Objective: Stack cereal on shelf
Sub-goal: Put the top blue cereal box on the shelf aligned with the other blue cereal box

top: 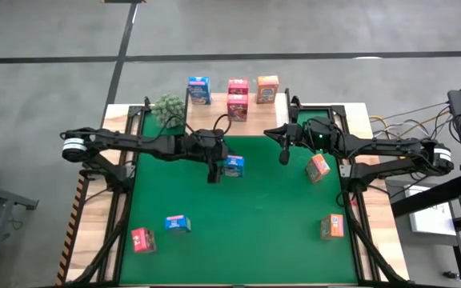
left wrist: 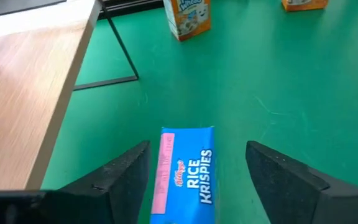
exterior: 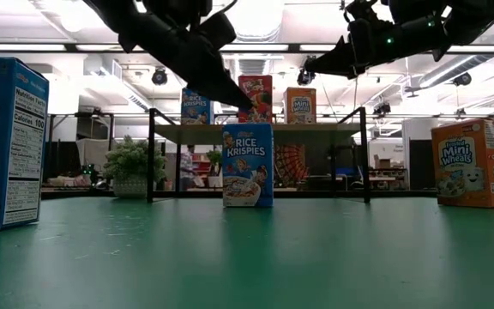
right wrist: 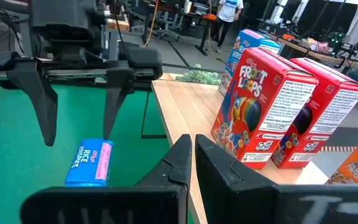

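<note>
A blue printed cardboard Rice Krispies box [left wrist: 188,177] is standing upright on the green mat-covered bench [top: 254,216], directly beneath the left tool [left wrist: 197,180]. That tool's two dark fingers are spread wide, one on either side of the box top and touching neither, so the box is ungrasped.

The right tool [right wrist: 191,158] is hovering clenched and empty, off to the right of the left tool and just in front of the low light wooden shelf on thin black legs [top: 214,120].

Judging by the layout, the task is roughly half done. Four boxes appear to be sitting on the shelf: a blue one [top: 198,90], two pink-red Froot Loops boxes [top: 238,99] and an orange Mini Wheats box [top: 267,89]. Five are waiting on the bench: the blue one under the left tool, an orange box [top: 318,166] by the right arm, another orange box [top: 331,227], a small blue box [top: 177,224] and a pink-red box [top: 142,239].

The shelf's front edge lies just beyond both tools. Open mat stretches in front of them. A green leafy plant [top: 168,106] is standing to the left of the shelf.
</note>
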Available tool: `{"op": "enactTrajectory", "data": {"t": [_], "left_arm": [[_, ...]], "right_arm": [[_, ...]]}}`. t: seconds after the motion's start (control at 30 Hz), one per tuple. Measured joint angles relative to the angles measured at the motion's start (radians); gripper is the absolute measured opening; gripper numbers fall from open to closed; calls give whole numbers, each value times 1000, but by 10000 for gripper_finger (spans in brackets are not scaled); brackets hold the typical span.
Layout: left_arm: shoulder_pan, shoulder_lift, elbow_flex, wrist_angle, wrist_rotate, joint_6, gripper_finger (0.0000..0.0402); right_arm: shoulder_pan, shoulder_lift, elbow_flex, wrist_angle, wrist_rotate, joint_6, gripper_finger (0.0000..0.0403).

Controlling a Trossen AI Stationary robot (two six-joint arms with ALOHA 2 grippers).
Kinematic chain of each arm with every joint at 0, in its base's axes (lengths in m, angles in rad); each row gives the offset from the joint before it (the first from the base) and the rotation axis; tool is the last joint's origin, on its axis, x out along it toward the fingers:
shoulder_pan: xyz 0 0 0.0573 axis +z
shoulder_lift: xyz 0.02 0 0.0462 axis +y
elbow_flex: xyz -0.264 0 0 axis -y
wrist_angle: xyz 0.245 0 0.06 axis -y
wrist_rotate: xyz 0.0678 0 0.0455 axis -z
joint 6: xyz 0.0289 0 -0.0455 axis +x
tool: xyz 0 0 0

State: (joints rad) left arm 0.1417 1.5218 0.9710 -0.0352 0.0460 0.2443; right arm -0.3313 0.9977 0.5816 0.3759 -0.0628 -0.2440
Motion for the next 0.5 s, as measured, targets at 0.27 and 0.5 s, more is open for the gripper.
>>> {"op": "enactTrajectory", "data": {"t": [0.27, 0.5], "left_arm": [[7, 63, -8, 47, 26, 5, 270], [32, 116, -5, 69, 35, -5, 267]], "right_arm": [[0, 1, 0, -5, -1, 0, 13], [0, 3, 0, -7, -1, 1, 13]]}}
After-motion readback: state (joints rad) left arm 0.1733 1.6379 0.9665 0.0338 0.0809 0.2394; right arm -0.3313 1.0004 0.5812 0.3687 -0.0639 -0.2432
